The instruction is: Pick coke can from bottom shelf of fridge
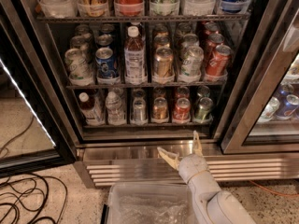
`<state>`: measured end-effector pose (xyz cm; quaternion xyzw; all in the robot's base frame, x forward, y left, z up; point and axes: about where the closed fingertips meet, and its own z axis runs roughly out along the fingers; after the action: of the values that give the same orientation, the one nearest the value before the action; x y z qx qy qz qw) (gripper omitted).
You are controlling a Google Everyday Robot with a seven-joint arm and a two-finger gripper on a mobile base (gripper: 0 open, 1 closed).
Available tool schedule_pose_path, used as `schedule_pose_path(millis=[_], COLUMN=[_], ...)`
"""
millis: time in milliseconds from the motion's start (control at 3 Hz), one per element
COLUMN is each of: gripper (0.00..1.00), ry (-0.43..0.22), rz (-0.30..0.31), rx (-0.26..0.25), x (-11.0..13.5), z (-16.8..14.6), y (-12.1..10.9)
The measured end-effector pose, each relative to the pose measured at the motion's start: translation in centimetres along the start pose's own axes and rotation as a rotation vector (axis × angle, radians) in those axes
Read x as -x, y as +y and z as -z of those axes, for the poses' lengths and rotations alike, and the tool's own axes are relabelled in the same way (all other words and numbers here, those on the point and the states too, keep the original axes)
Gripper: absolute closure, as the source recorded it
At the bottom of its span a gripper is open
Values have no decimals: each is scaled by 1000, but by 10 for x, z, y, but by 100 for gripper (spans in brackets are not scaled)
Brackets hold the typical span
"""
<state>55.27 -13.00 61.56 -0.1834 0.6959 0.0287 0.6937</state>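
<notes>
The fridge [154, 148] stands open in front of me, with a steel frame and ribbed grille. The bottom shelf [145, 123] holds a row of bottles and cans. The red coke can [181, 110] stands upright there, second from the right, between a bronze-gold can [160, 109] and a green can [203, 109]. My gripper [183, 147] is open, fingers spread wide, below the shelf in front of the steel sill, just under the coke can and apart from it. It holds nothing.
The middle shelf [145, 84] above carries more cans and a bottle [134, 55]. A clear plastic bin [149, 204] sits below my arm. Black cables [23, 204] lie on the floor at left. The open glass door [23, 125] is at left, a second door [271, 101] at right.
</notes>
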Motion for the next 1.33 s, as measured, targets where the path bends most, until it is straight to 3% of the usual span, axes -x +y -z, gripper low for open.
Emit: schedule_pose_path(millis=[667,1333], gripper=[18,18], ry=[-26,-8], rz=[-8,-29], rx=[-44,-72], x=[5,-2], z=[-14,-31], y=[-12,-22])
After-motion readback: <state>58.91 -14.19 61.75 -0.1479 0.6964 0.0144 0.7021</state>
